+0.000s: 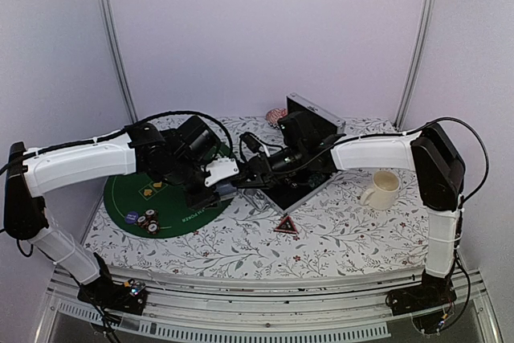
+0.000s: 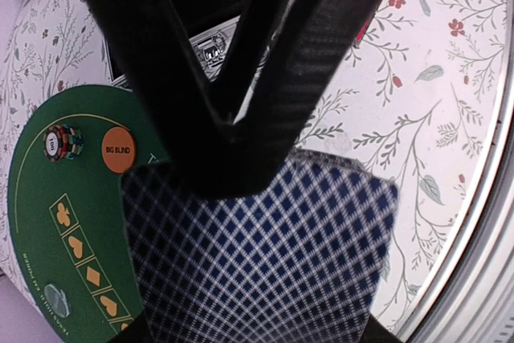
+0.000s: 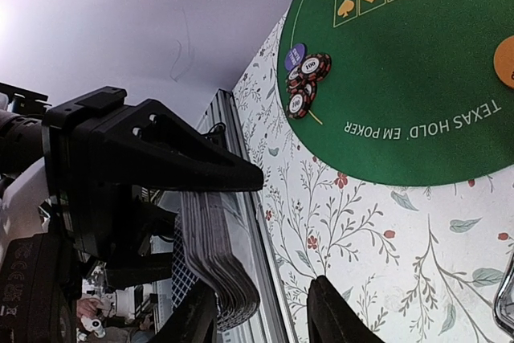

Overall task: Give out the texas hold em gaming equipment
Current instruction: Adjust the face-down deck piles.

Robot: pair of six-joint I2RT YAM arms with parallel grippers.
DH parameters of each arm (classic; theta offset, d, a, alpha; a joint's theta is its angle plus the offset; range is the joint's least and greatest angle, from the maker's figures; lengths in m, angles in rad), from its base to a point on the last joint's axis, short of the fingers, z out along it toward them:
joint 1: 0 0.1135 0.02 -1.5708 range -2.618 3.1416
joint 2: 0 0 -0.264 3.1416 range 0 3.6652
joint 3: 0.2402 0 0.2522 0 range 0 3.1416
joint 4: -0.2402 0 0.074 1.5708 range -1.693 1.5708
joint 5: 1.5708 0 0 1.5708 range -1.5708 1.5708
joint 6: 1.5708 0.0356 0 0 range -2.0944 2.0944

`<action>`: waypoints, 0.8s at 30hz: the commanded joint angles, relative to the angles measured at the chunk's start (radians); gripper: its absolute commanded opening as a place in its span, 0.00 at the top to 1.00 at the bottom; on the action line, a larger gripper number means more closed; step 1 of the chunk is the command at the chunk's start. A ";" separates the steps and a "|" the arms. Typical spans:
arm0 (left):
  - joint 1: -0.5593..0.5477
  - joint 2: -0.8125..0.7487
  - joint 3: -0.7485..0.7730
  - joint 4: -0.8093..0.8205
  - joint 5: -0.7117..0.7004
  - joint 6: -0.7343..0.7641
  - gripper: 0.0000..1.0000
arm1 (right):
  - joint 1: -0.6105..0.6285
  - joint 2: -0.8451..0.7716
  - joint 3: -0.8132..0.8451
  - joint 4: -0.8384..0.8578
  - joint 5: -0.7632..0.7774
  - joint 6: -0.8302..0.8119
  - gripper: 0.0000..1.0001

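Observation:
A deck of playing cards (image 2: 265, 255) with blue-checked backs is clamped in my left gripper (image 2: 257, 331), which hangs over the flowered cloth beside the green mat (image 1: 132, 190). The top view shows the left gripper (image 1: 215, 190) meeting my right gripper (image 1: 243, 176) at the table's middle. In the right wrist view the deck (image 3: 213, 255) ends just inside the open right gripper (image 3: 265, 311), against its left finger. Striped poker chips (image 1: 147, 219) (image 3: 305, 78) lie in a small cluster on the mat's near edge. An orange round button (image 2: 118, 150) marked BIG BLIND rests on the mat.
The silver case (image 1: 317, 130) stands open behind the grippers. A cream mug (image 1: 382, 190) sits at the right. A red triangular piece (image 1: 285, 226) lies near the front, and a striped pouch (image 1: 275, 114) at the back. The table's front rail runs well in front of the deck.

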 commanded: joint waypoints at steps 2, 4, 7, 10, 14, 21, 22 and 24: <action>0.012 -0.022 -0.009 0.018 -0.004 0.003 0.49 | -0.001 -0.044 0.004 -0.030 -0.010 -0.034 0.58; 0.012 -0.019 -0.006 0.017 -0.003 0.003 0.49 | 0.007 -0.033 0.020 -0.017 -0.041 -0.032 0.52; 0.012 -0.013 -0.002 0.017 -0.003 0.001 0.50 | 0.024 -0.014 0.050 -0.005 -0.052 -0.040 0.42; 0.013 -0.013 0.003 0.017 -0.001 0.002 0.50 | 0.025 0.016 0.064 0.020 -0.039 -0.016 0.36; 0.012 -0.016 0.008 0.019 0.002 0.001 0.50 | 0.027 0.060 0.078 0.026 -0.036 0.007 0.35; 0.012 -0.018 0.007 0.019 0.002 0.001 0.50 | 0.025 0.039 0.050 0.005 0.006 -0.007 0.36; 0.012 -0.019 0.006 0.019 0.002 0.001 0.51 | 0.020 0.028 0.038 0.004 0.012 -0.012 0.38; 0.012 -0.020 0.004 0.019 -0.001 0.002 0.51 | 0.010 0.008 0.011 0.004 0.019 -0.014 0.41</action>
